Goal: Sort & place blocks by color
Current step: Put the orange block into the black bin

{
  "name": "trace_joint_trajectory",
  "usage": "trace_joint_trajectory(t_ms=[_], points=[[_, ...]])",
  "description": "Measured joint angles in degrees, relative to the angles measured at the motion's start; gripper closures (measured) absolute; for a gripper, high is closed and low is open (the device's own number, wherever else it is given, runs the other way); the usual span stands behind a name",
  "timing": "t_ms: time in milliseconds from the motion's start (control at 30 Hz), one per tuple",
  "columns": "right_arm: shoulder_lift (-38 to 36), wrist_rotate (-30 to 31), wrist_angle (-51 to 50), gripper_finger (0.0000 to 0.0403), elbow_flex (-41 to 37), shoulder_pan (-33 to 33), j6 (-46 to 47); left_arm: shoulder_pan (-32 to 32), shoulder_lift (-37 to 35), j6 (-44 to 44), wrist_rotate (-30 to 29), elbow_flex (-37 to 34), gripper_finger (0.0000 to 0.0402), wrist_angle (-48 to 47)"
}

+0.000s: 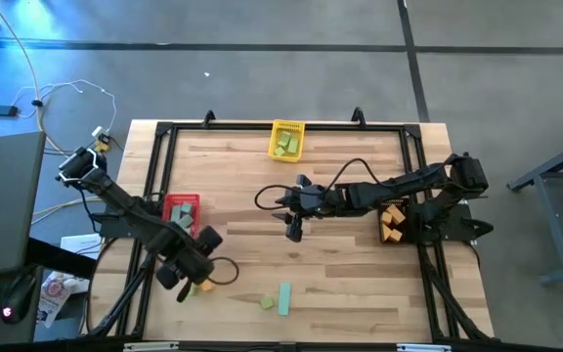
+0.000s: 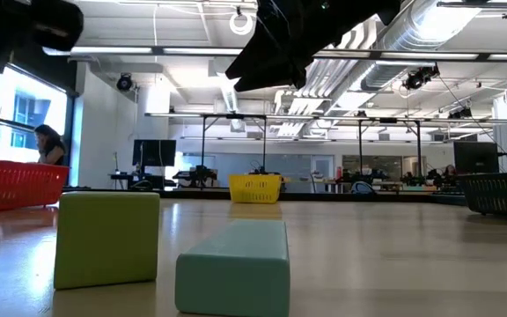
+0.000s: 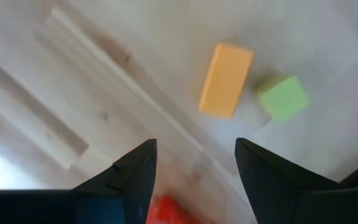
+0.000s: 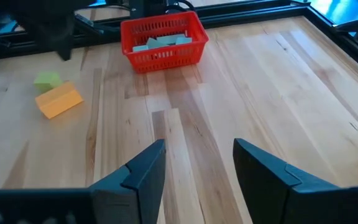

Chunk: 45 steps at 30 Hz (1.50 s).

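left end effector (image 3: 194, 180): it hung over the near left part of the surface (image 1: 340, 284), above the orange bar (image 3: 226, 79). its fingers were wide apart and held nothing.
right end effector (image 4: 197, 180): it hung over the middle of the surface, fingers wide apart, empty.
orange bar: it lay flat on the wood, with a small green cube (image 3: 283, 97) just beside it, maybe touching at a corner.
other loose blocks: a teal bar (image 1: 283, 298) and a green block (image 1: 266, 302) lay close together near the front edge.
bins: the red bin (image 4: 163, 40) held teal blocks, the yellow bin (image 1: 285, 140) held green ones, and the black bin (image 1: 395, 224) held orange ones.
what could go wrong: the green cube sat so close that a finger could bump it away or pinch both blocks.
another risk: the orange bar lay slanted to the fingers, so it might twist and slip.
last worry: the black bin was far across, near the right arm, so the arms could bump.
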Motion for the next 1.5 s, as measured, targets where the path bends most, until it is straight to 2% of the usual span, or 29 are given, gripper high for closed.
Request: trace_joint_trajectory(t_ms=[367, 667, 1033, 1500], points=[[0.0, 0.0, 0.0, 0.0229, 0.0, 0.01, 0.0, -5.74, 0.0, 0.64, 0.0, -0.04, 0.02, 7.1], [0.0, -0.02, -0.04, 0.0229, 0.0, 0.02, 0.84, -6.3, 1.29, 2.65, -0.66, -0.45, 0.02, 10.51], [0.0, -0.03, -1.27, 0.0229, 0.0, 0.02, 1.69, -6.3, 9.28, 2.63, -0.45, -1.6, 0.02, 12.07], [0.0, -0.05, -1.49, 0.0229, 0.0, 0.02, 1.69, -6.3, 15.43, 2.63, -0.76, -1.6, 0.02, 12.26]])
